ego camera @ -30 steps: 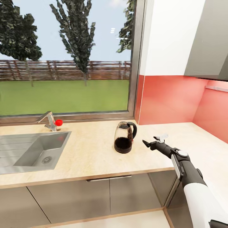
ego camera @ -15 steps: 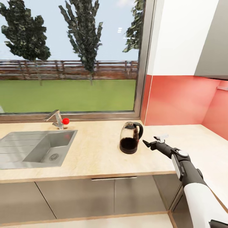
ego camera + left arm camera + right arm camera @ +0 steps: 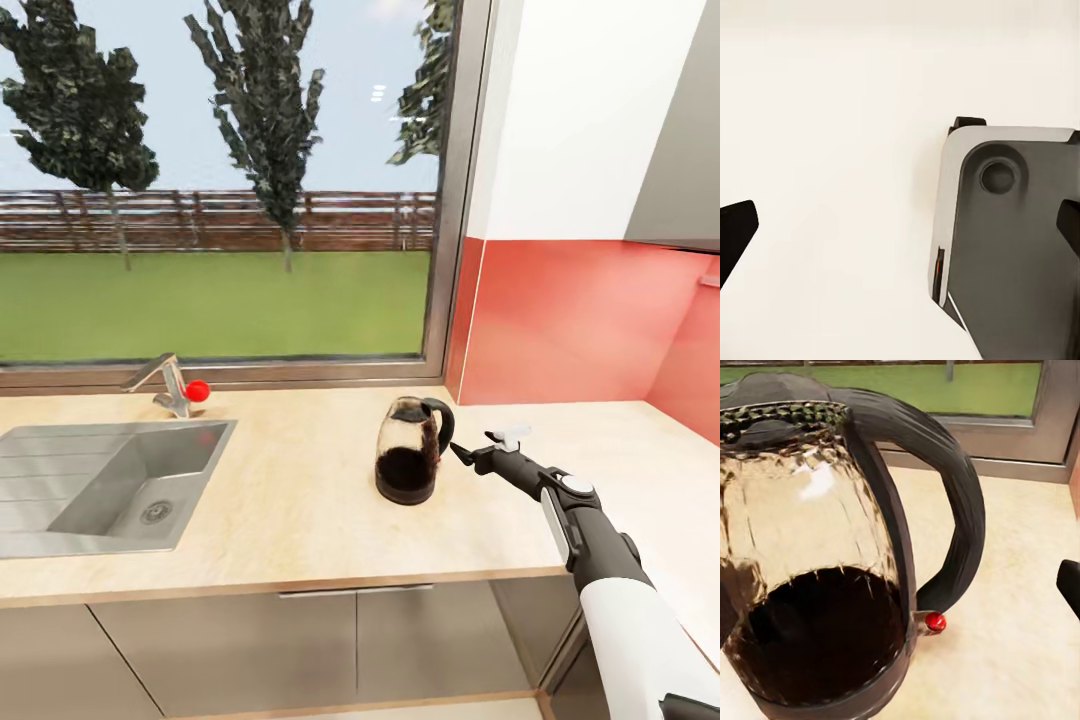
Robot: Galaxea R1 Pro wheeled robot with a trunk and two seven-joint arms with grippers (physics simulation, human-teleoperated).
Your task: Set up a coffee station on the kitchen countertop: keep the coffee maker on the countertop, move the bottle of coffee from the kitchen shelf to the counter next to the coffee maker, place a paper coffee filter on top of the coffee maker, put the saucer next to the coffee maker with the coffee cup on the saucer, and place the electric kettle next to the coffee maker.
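Here the electric kettle (image 3: 409,452) stands upright on the beige tabletop (image 3: 290,500), its long axis vertical, between the sink (image 3: 110,480) and the red corner wall (image 3: 570,320). Its black curved handle (image 3: 441,425) points toward the right arm, and its lower part is dark. The right tool (image 3: 478,447) hovers just beside that handle with its fingers spread, one dark fingertip (image 3: 459,450) close to the handle and a pale one (image 3: 508,433) farther out; whether it touches the handle cannot be told. In the right wrist view the kettle (image 3: 825,555) is close up, handle (image 3: 952,502) pointing to the right, a small red button (image 3: 935,621) at the handle's foot. A faucet (image 3: 165,385) with a red knob (image 3: 198,391) stands behind the sink, under the window (image 3: 220,180). The tabletop around the kettle is bare. The left wrist view shows the left tool's (image 3: 900,232) dark fingertips (image 3: 735,236) wide apart over a pale floor.
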